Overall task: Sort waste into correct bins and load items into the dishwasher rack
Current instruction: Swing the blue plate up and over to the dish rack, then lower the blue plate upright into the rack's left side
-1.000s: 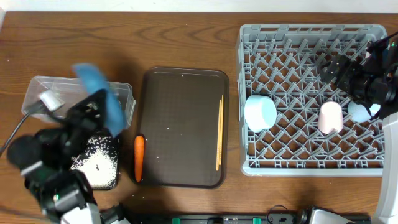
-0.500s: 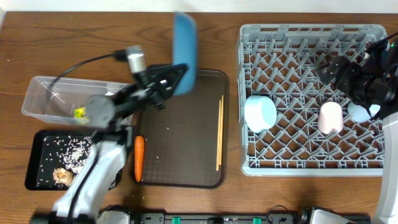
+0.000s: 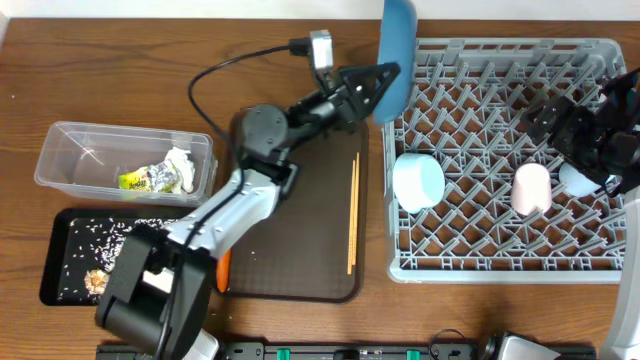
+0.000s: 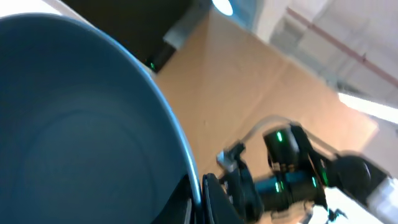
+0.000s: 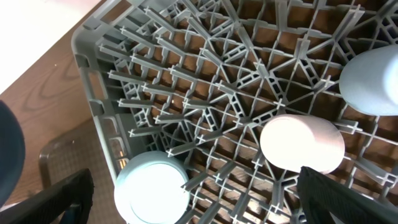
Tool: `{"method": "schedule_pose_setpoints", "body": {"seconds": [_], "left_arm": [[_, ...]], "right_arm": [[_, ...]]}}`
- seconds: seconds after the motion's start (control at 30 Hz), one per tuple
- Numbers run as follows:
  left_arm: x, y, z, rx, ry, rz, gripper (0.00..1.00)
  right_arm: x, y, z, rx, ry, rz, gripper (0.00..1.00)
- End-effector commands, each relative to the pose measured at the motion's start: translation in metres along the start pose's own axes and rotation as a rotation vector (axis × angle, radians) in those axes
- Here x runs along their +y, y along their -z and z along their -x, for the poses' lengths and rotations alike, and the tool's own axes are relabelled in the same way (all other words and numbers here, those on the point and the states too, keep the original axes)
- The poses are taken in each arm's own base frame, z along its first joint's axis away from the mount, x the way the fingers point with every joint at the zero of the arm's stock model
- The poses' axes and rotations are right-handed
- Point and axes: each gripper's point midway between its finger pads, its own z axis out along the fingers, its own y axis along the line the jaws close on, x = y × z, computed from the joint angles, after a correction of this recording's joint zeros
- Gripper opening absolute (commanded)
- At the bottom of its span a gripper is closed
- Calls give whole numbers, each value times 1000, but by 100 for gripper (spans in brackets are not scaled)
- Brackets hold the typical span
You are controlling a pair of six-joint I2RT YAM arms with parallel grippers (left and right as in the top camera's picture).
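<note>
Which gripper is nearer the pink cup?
Right. The right gripper hovers over the rack close beside the pink cup; the left gripper holds the blue plate at the rack's left edge.

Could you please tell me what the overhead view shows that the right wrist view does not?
Only overhead: the clear tub holding wrapper and tissue, the black tray, the chopsticks, and the left gripper holding the blue plate. Only right wrist: the right gripper's fingers spread wide open. Both: the rack, light blue cup and pink cup.
</note>
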Motion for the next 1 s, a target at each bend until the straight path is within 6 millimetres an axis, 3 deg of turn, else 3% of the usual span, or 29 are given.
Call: {"method": "schedule_pose_setpoints", "body": {"seconds": [0.0,0.13,0.27,0.43,0.77,0.97], "left_arm": [[28,-7,10,-139,107,91,6],[46,-18,-5,-115,191,92,6],[43,-34,-16,-85,184,9,6],[52,-50,-32,-56,196,-5,6],[72,-66,-60,-31,252,8,6],[92,-64,-72,-29,336,43,6]], "right_arm": [[-3,3,4,-13,2,-10,97],[-3,3,3,-10,1,-11,98],[-3,3,3,-9,0,-11,98],[-4,3,1,-2,-2,-14,97],[-4,3,0,4,-4,-16,98],[-4,3,0,5,-4,-15,98]]}}
